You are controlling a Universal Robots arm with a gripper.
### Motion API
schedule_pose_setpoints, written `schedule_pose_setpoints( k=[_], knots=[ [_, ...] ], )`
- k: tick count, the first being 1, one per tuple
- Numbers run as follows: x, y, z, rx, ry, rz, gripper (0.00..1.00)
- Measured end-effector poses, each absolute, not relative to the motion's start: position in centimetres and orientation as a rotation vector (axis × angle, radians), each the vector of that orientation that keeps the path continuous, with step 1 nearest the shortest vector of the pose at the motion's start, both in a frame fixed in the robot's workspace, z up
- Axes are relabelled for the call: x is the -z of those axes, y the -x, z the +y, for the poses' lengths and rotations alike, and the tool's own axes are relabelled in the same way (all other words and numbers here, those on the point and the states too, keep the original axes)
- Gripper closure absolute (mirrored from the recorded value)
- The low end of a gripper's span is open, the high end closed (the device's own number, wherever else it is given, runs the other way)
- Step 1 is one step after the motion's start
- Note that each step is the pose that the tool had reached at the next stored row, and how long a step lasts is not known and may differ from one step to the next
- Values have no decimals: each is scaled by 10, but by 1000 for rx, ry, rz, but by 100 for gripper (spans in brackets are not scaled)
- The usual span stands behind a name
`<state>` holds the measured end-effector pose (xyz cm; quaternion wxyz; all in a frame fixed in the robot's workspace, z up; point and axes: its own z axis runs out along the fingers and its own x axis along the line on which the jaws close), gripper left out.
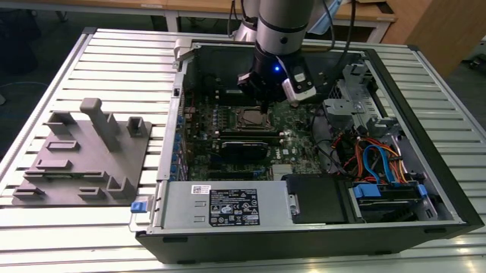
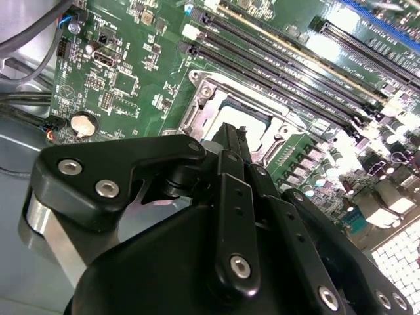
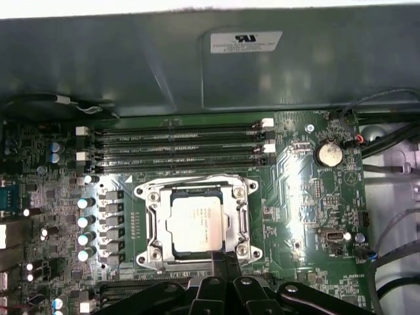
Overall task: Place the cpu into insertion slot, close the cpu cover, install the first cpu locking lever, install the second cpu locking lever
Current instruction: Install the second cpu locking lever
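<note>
one open computer case (image 1: 425, 187) is seen lying on a slatted metal table (image 1: 68, 227) in the exterior view, with a grey fixture block (image 1: 83, 153) set well apart toward the table's edge at the exterior view's left. the whole case, its blue and orange cables (image 1: 376, 162) and the labelled power supply (image 1: 227, 207) are given by that view; the socket area is shown closely in both wrist views. the green motherboard (image 3: 295, 197) is laid flat in the case, and long black memory slots (image 3: 177, 147) are seen beside the socket in the first wrist view. a white sticker (image 3: 244, 41) is carried on the case wall there; its print is too small to be read.

the insertion slot (image 3: 197, 220) is found near the middle of the motherboard, toward the case's far wall. the cpu cover (image 3: 152, 216) is seen lying around it as a metal frame. the cpu (image 3: 195, 223) is seated in the slot, its silver top visible through the frame's window.

the gripper (image 3: 223, 259) is held at the socket's edge, its fingers (image 2: 231, 141) drawn together with nothing seen between them; contact with the frame cannot be told.
</note>
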<state>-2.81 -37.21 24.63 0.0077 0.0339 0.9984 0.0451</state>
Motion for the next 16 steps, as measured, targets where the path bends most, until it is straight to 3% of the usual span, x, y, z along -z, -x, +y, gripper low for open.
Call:
schedule_pose_setpoints(
  k=[16],
  knots=[
    [-245, 28, -390, -151, -110, 3163, 90]
  ],
)
